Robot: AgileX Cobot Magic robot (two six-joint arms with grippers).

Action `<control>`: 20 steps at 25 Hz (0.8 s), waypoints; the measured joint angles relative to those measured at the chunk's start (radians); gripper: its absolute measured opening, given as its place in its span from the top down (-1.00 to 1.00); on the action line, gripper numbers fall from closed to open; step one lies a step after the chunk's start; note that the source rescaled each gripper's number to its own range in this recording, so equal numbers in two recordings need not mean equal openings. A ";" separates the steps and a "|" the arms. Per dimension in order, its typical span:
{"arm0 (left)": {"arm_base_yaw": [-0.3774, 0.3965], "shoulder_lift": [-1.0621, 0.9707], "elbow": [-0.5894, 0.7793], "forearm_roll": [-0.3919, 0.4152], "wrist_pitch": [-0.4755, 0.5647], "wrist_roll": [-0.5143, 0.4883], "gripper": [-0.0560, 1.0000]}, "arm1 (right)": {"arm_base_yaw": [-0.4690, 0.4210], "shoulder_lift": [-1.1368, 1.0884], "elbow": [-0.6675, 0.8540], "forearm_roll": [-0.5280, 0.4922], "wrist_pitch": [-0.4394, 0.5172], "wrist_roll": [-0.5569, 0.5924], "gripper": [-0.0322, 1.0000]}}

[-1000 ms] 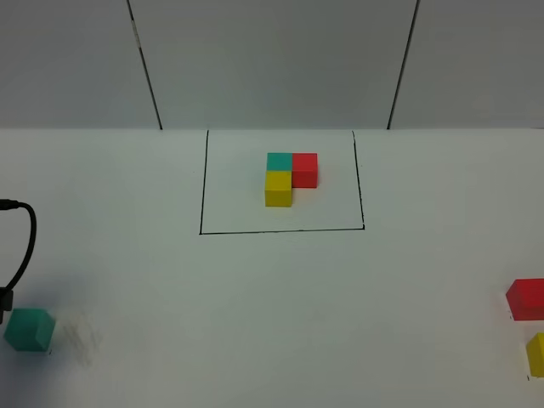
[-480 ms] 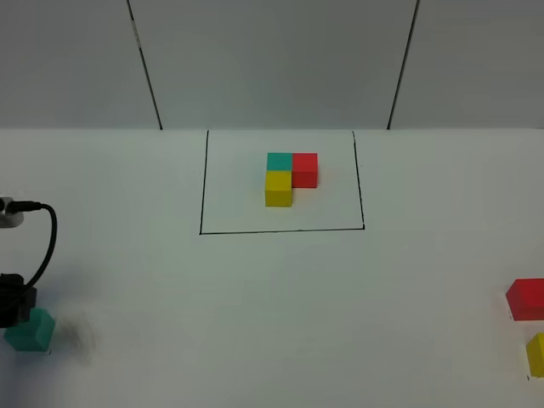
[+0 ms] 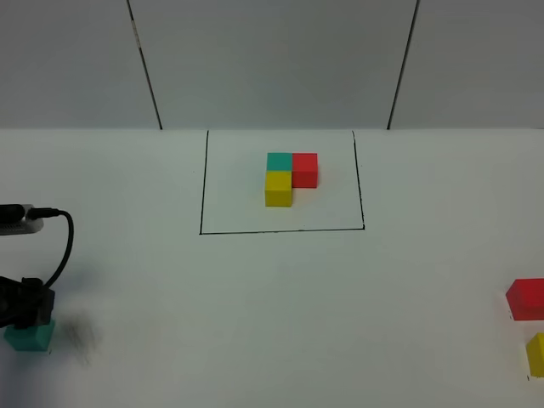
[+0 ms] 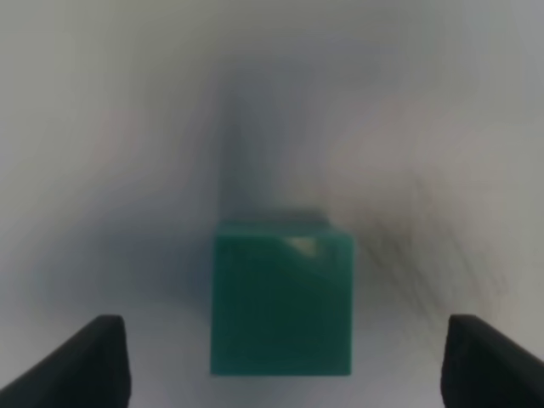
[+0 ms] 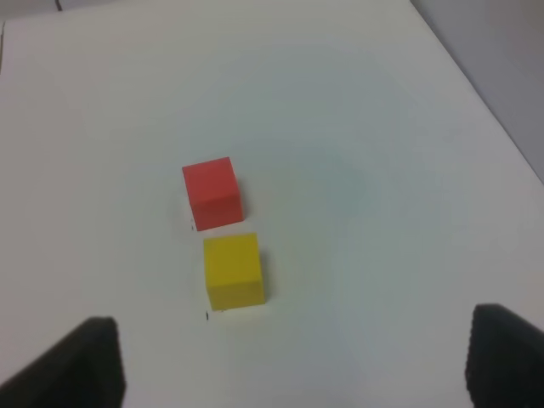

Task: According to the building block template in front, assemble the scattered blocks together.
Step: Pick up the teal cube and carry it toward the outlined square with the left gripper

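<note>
The building block template (image 3: 290, 178) is an L of teal, red and yellow cubes inside a black outline (image 3: 203, 183) at the back centre. The scattered teal cube (image 3: 31, 338) lies at the front left. My left gripper (image 3: 23, 306) hangs right over it. In the left wrist view the teal cube (image 4: 281, 297) sits between the spread fingertips (image 4: 89, 361) of the open left gripper (image 4: 285, 365). The scattered red cube (image 3: 527, 299) and yellow cube (image 3: 535, 354) lie at the right edge. My open right gripper (image 5: 289, 361) hovers apart from the red cube (image 5: 212, 192) and yellow cube (image 5: 232, 270).
The white table ends at a grey back wall (image 3: 272, 59) behind the outline. A black cable (image 3: 61, 246) loops off the left arm. The right arm is out of the exterior view.
My left arm has come in from the left edge and now sits over the teal cube. The cubes have not moved.
</note>
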 joint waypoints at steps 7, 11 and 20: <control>0.000 0.076 0.000 0.000 -0.067 0.000 -0.70 | 0.000 0.000 0.000 0.000 0.000 0.000 -0.35; 0.000 0.118 -0.002 -0.001 -0.089 0.001 -0.70 | 0.000 0.000 0.000 0.000 0.000 0.000 -0.35; 0.000 0.174 -0.080 -0.004 -0.050 0.001 -0.55 | 0.000 0.000 0.000 0.000 0.000 0.000 -0.35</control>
